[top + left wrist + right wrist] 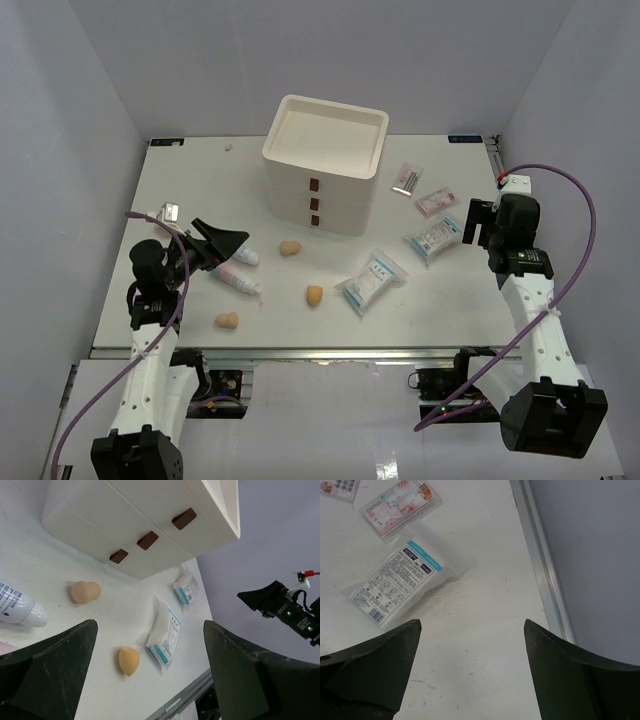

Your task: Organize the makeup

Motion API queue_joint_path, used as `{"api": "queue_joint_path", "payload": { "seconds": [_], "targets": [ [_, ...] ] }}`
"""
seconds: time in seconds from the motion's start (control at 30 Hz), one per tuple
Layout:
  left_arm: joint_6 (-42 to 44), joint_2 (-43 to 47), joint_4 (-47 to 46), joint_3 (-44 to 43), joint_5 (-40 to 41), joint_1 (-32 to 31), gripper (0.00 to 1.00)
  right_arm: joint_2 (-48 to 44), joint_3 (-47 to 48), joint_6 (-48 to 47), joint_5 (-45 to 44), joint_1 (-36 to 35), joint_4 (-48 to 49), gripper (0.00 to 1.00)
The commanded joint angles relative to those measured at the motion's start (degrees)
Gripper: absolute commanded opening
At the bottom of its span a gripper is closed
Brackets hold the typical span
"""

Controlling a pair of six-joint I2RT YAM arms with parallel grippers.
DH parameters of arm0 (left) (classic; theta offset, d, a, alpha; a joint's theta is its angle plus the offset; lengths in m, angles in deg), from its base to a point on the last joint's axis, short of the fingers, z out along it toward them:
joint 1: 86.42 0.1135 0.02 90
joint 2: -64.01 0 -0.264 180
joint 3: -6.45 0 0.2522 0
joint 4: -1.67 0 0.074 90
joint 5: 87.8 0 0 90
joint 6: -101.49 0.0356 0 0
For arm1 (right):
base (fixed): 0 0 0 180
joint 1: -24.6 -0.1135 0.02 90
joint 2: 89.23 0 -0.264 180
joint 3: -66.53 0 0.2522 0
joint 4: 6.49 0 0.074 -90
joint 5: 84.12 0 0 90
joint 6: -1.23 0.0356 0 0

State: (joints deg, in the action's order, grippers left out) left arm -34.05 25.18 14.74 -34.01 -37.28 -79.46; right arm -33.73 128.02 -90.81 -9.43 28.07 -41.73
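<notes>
Three sponges (290, 247), two tubes (238, 280), four packets (372, 283)

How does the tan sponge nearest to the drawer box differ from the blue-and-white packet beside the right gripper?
The sponge is plain tan; the packet is white and clear with blue bands and print. The sponge is rounded like a peanut; the packet is flat and rectangular. The sponge lies before the drawer box; the packet lies right of it. Both rest loose on the table, held by no gripper.
</notes>
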Motion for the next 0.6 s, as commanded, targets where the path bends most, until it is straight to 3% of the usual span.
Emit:
{"api": "queue_joint_path", "payload": {
  "seconds": [0.0,0.17,0.4,0.57],
  "targets": [
    [-0.7,-3.9,-2.6,-1.4,-1.4,-3.6,0.98,0.0,3.7,-1.0,4.1,0.1,-0.4,0.9],
    [1.3,-8.2,-2.9,-4.4,3.8,-12.8,0.98,-1.6,4.7,-9.1,18.7,0.1,-0.8,0.9],
    [4.5,-13.3,-3.4,-8.2,9.7,-20.1,0.98,-4.2,5.1,-27.5,44.6,-0.3,-4.2,0.9],
    [8.8,-16.2,-4.5,-10.8,14.9,-25.0,0.98,-1.9,6.9,-30.3,51.8,-0.7,-9.9,0.9]
  ]
}}
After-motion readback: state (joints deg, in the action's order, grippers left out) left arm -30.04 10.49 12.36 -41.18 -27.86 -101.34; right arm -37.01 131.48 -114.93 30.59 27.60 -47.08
